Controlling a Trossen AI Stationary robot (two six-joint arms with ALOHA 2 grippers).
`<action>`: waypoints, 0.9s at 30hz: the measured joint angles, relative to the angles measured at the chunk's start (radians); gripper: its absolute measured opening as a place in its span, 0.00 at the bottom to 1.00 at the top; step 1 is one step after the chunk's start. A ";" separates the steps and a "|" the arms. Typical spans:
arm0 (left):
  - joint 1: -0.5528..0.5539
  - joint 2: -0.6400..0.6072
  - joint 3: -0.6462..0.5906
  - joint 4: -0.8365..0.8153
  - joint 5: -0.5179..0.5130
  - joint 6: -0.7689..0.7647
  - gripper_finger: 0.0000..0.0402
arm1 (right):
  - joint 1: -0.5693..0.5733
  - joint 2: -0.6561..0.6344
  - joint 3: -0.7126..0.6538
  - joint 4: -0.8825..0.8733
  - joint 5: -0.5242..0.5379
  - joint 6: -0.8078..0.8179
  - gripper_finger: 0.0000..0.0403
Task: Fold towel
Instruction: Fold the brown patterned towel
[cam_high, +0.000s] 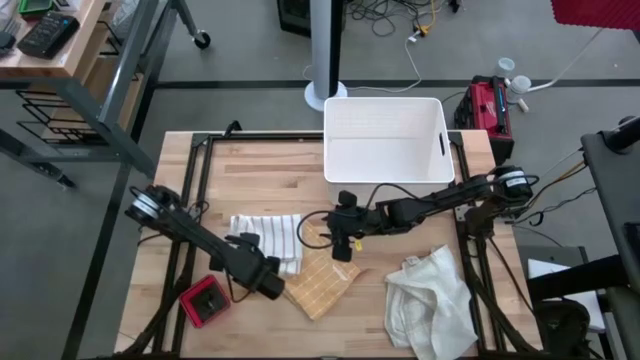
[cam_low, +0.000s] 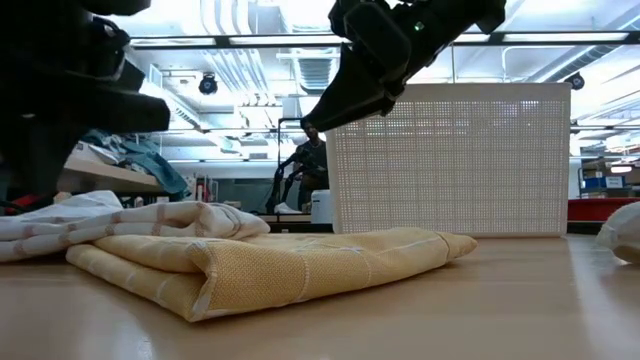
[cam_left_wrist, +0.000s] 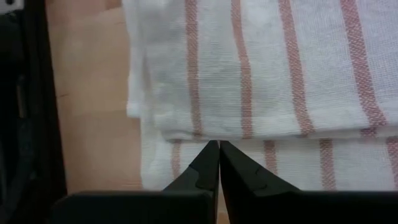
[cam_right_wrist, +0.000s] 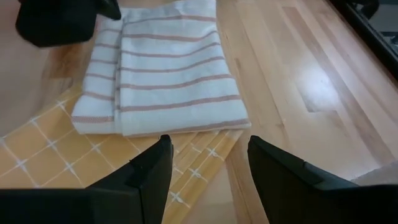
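A white towel with reddish stripes (cam_high: 268, 238) lies folded on the wooden table, left of the middle. Its right edge rests on a folded yellow checked towel (cam_high: 322, 285). My left gripper (cam_high: 268, 280) is shut and points steeply down at the striped towel (cam_left_wrist: 261, 68); nothing shows between its fingers (cam_left_wrist: 219, 152). My right gripper (cam_high: 343, 248) hangs open above the yellow towel (cam_right_wrist: 37, 149), its fingers (cam_right_wrist: 208, 158) aimed slanting down toward the striped towel (cam_right_wrist: 168, 74). My left gripper's shut fingertips (cam_left_wrist: 211, 155) stand at a folded edge of the striped towel (cam_left_wrist: 217, 134), coming from above. I cannot tell whether they touch the cloth.
A white perforated basket (cam_high: 385, 140) stands at the far edge, behind my right arm. A crumpled white cloth (cam_high: 430, 300) lies near the right front. A small red object (cam_high: 205, 300) sits by the left arm. Black frame rails (cam_high: 195, 180) run along the table's sides.
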 joint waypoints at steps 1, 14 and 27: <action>-0.001 -0.007 0.000 -0.010 -0.001 0.014 0.01 | 0.002 0.000 -0.001 0.000 -0.010 -0.003 0.49; -0.089 -0.101 -0.020 0.026 -0.230 0.916 0.07 | 0.106 0.048 -0.008 0.177 -0.105 -0.123 0.49; -0.113 -0.278 -0.415 0.423 -0.170 0.955 0.12 | 0.120 0.370 0.295 0.068 -0.062 0.012 0.49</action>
